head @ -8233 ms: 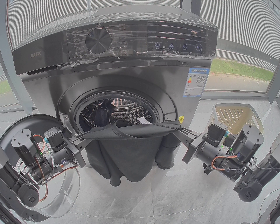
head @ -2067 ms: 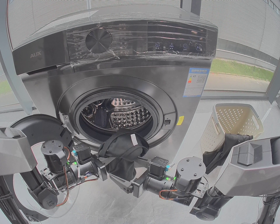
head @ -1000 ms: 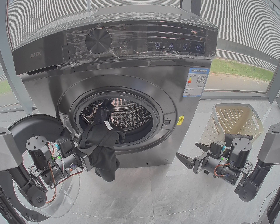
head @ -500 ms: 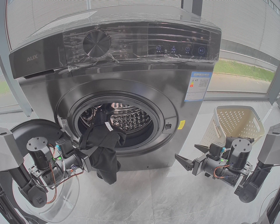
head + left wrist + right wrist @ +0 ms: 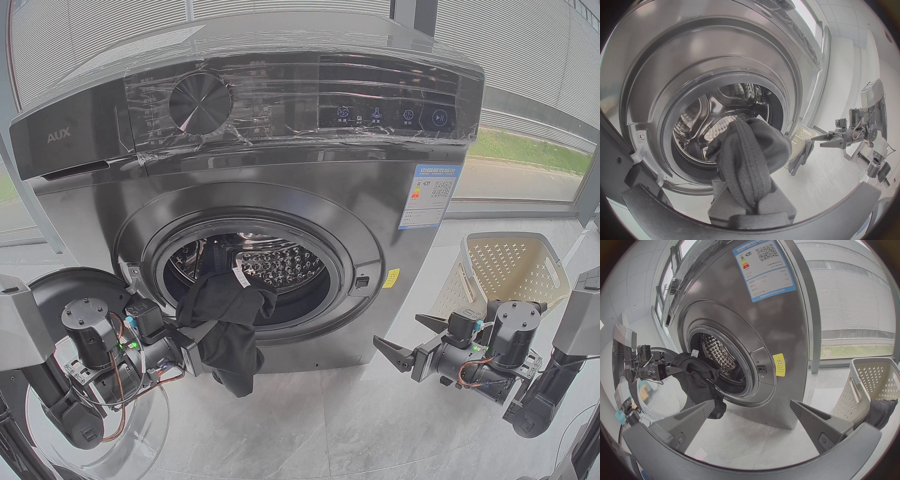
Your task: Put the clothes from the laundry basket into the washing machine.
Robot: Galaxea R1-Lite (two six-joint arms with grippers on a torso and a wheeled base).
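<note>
1. Step: loading. My L fingers (image 5: 725, 203) are clenched on black garment (image 5: 228, 309), at lower-left lip of washing machine (image 5: 350, 206) opening. The bulk hangs outside, toward the floor.
2. R fingers (image 5: 390, 353) spread wide, empty, near laundry basket (image 5: 512, 256).
3. Next, I reckon: lift the bundle in past the lip, then release.
4. Garment: dark, limp, bunched, white tag on top. May snag the rim.

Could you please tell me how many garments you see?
2: one garment in the left tool at the washer opening, another garment over the laundry basket rim. Others may be hidden.
</note>
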